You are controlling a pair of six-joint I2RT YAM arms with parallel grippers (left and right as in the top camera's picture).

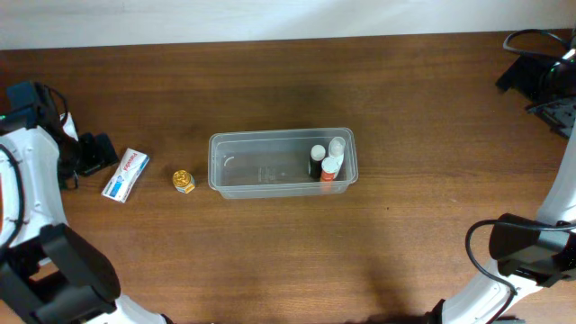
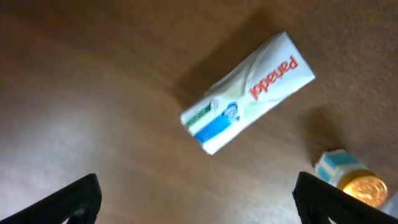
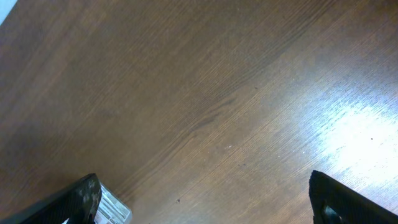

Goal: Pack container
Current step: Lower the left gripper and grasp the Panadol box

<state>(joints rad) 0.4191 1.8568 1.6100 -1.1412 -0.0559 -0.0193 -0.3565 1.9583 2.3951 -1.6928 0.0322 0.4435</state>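
Note:
The clear plastic container [image 1: 243, 168] lies in the middle of the table. Small bottles with white caps [image 1: 328, 159] and an orange one stand at its right end. A white Panadol box [image 1: 125, 174] lies left of it, and a small gold-capped jar [image 1: 184, 181] sits between box and container. My left gripper [image 1: 93, 154] is open and empty, just left of the box. In the left wrist view the box [image 2: 249, 93] and the jar [image 2: 356, 184] lie ahead of the open fingers [image 2: 198, 202]. My right gripper [image 1: 524, 72] is at the far right back, open over bare wood [image 3: 199, 199].
The table is dark brown wood [image 1: 270, 261]. A white wall strip runs along the back edge [image 1: 270, 18]. A small labelled clear object [image 3: 113, 208] shows beside the right gripper's left finger. The arm bases stand at the front left [image 1: 54, 279] and front right [image 1: 526, 252].

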